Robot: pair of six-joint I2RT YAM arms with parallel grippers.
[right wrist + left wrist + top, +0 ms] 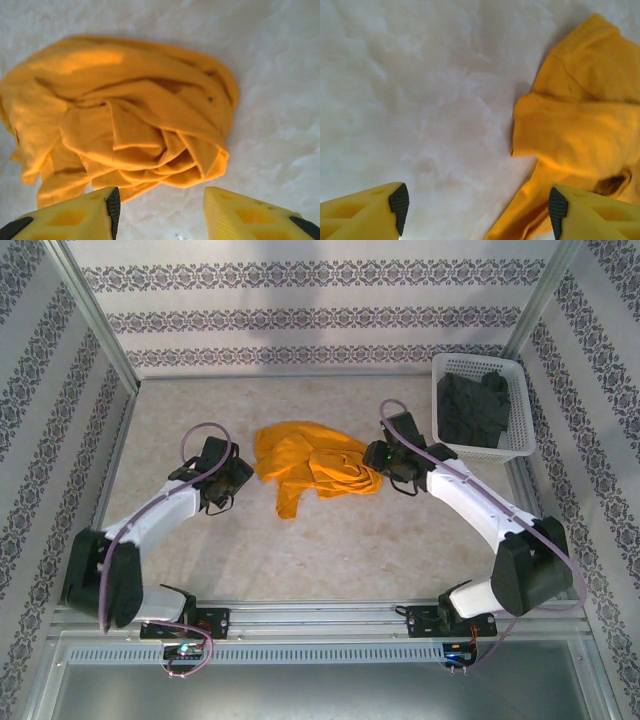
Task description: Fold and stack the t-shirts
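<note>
Centrally, the orange-yellow t-shirt lies crumpled in a loose, unfolded heap on the tabletop. The charcoal-grey t-shirt sits bundled inside the white lattice basket at the far right corner, apart from the heap. The left claw is spread wide and empty, just beside the heap's left edge. The right claw is only part open and empty, at the heap's right side.

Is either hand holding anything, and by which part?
Nothing is held. The left hand and right hand are both open beside the crumpled orange t-shirt.
</note>
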